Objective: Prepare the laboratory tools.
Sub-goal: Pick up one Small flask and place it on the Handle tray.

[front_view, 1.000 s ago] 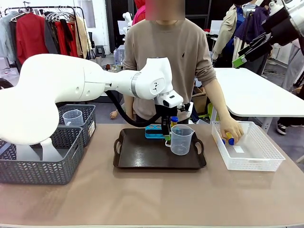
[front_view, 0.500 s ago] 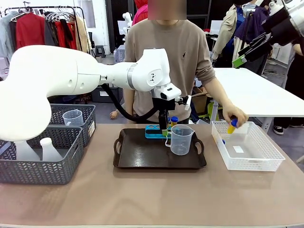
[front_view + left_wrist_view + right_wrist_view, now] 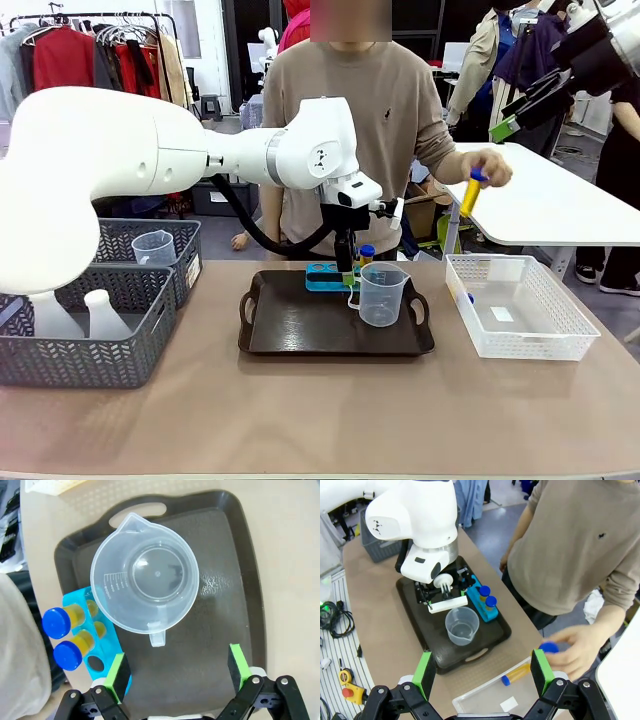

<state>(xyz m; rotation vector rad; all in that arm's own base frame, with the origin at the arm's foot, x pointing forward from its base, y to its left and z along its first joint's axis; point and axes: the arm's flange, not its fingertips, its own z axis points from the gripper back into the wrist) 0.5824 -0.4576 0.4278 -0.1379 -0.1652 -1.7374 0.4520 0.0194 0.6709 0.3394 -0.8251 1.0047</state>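
The clear handled measuring beaker stands upright on the dark tray. My left gripper hangs open just behind its handle, with nothing between the green pads. A small blue rack at the tray's far edge holds two blue-capped tubes of orange-yellow liquid. The person's hand lifts another tube above the white basket. My right gripper is open, high at the right.
One more tube lies in the white basket. Two grey baskets at the left hold white conical flasks and a second beaker. The person stands at the far side, behind the tray. Bare table lies in front.
My left gripper has opened off the beaker's handle, and the arm has shifted a little. The person's hand has risen out of the white basket with a tube.
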